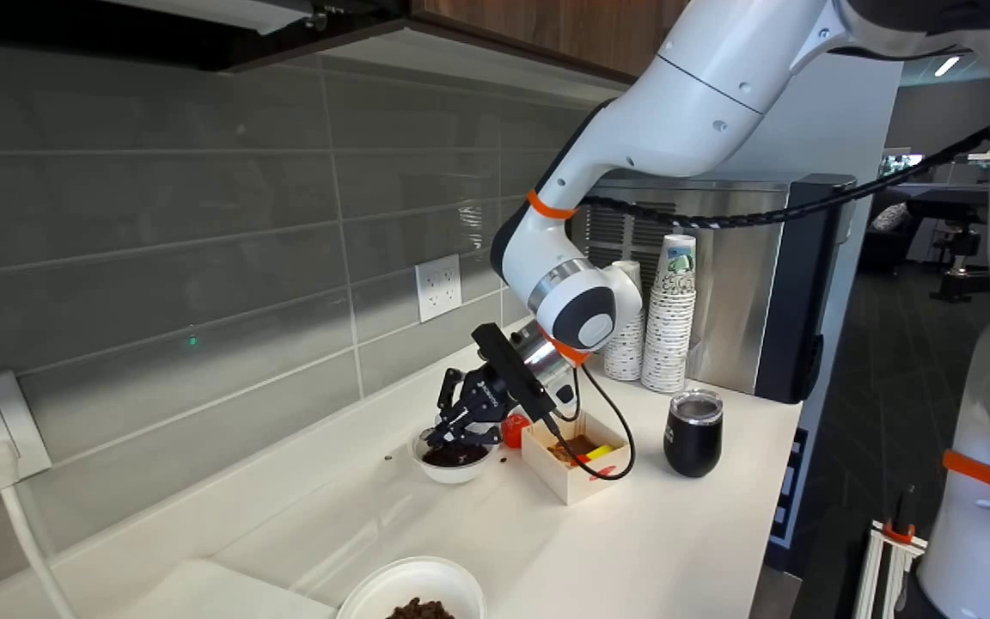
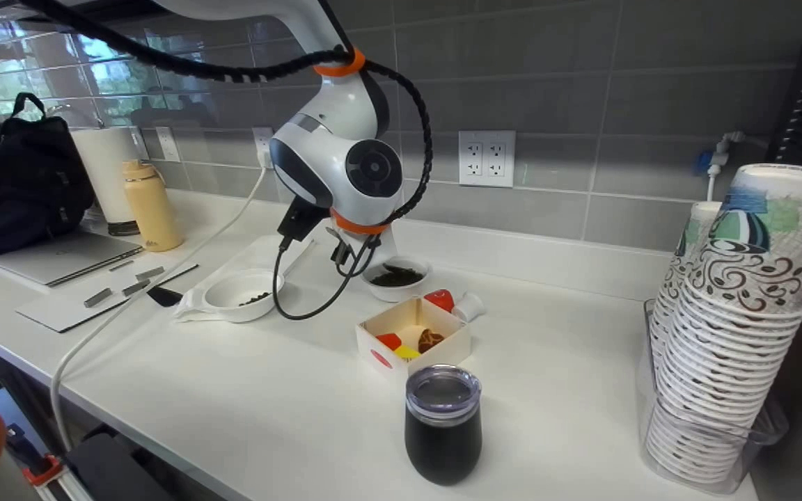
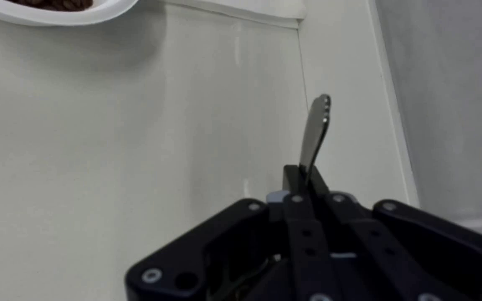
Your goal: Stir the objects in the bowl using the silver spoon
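Note:
The small white bowl [image 1: 452, 474] stands on the counter near the wall and also shows in an exterior view [image 2: 392, 295]. It holds a heap of dark bits [image 1: 461, 456], the objects, also visible from the other side [image 2: 399, 277]. My gripper [image 1: 436, 437] is low, tilted, right over the bowl. In the wrist view, the fingertips [image 3: 306, 179] are shut on the silver spoon [image 3: 315, 129], whose handle end sticks out beyond them. The spoon's head is hidden, so I cannot tell whether it touches the bits. The bowl is out of the wrist view.
A wider white dish [image 1: 456, 572] with brown bits stands farther along the counter. A pale box [image 2: 415, 341] with yellow and red pieces, a red piece [image 2: 440, 299] and a small white cup [image 2: 469, 307] are beside the bowl. A black tumbler [image 1: 693, 443] and stacked cups [image 1: 669, 335] stand beyond.

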`<state>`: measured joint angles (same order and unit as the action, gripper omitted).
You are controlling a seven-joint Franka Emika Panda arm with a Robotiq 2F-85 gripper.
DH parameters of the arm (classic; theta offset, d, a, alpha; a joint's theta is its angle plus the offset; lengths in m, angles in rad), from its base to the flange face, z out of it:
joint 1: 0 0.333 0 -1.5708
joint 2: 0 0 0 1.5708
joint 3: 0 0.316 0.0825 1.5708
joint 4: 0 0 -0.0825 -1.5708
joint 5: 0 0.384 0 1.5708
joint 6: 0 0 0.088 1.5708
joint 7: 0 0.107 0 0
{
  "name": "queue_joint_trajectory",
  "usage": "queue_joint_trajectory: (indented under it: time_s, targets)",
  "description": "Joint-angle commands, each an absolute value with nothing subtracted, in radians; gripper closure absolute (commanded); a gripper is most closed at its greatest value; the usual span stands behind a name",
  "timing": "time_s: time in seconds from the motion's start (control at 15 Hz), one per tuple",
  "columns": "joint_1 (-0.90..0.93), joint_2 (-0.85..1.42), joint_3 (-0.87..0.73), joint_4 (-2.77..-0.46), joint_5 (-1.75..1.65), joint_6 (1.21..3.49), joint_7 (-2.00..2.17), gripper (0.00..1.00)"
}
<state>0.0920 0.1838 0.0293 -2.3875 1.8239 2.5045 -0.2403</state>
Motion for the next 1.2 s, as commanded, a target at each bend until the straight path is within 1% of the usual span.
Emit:
queue_joint_trajectory:
  time_s: [0.0,0.4,0.8,1.13]
  targets:
    - [0.081,0.211,0.028,-2.365,1.841,2.433,-0.251,0.99]
    - [0.077,0.214,0.023,-2.37,1.808,2.352,-0.204,0.99]
    - [0.066,0.205,0.012,-2.39,1.704,2.321,-0.049,0.99]
    - [0.077,0.198,0.009,-2.388,1.695,2.403,-0.005,0.99]
